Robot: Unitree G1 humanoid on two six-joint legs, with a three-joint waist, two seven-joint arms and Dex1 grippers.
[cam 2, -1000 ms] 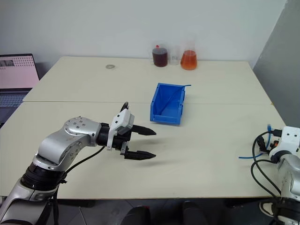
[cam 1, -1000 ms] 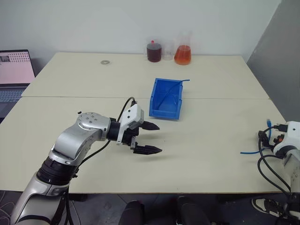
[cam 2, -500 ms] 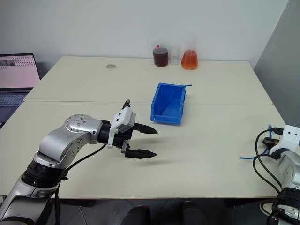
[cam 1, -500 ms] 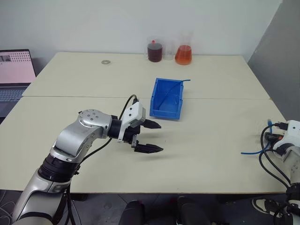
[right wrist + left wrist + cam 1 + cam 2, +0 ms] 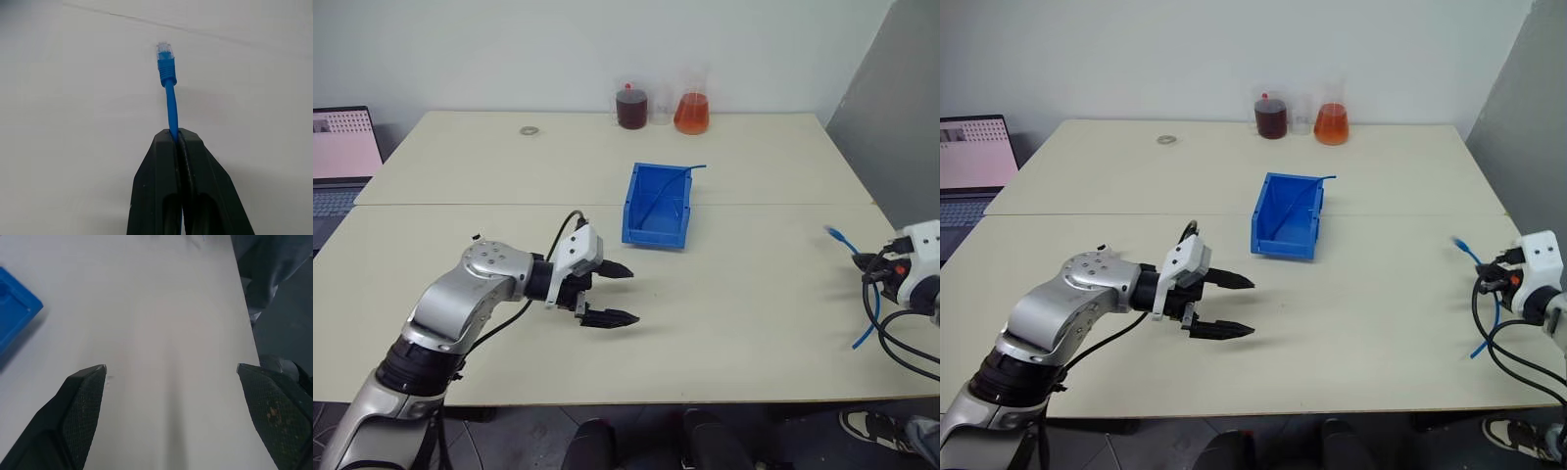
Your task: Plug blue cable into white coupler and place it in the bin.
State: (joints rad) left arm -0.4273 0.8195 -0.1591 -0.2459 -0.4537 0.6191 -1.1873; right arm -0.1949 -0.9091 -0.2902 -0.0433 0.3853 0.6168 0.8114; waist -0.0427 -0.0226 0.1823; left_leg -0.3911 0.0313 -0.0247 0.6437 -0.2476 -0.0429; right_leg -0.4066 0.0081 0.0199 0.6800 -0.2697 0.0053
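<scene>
My right gripper [image 5: 176,135] is shut on the blue cable [image 5: 170,105], a short way behind its clear-bluish plug [image 5: 165,51]. It is held above the table at the far right. The plug [image 5: 829,233] points toward the table's middle. The cable's tail [image 5: 862,333] hangs down over the table beneath the right gripper [image 5: 865,261]. The blue bin [image 5: 654,238] stands at the table's centre, well to the left of the plug. In front of the bin and to its left, my left gripper [image 5: 628,294] hovers open with nothing between its fingers. The white coupler is out of view.
Another thin blue cable [image 5: 696,167] lies in the bin and sticks out over its far right corner. Flasks of dark red [image 5: 633,106] and orange liquid [image 5: 693,113] stand at the back. A small ring [image 5: 527,129] lies back left, and a laptop [image 5: 342,147] sits far left.
The right gripper has risen and swung inward with the blue cable, lifting the plug end over the table. The left gripper has drifted slightly left and down, still open.
</scene>
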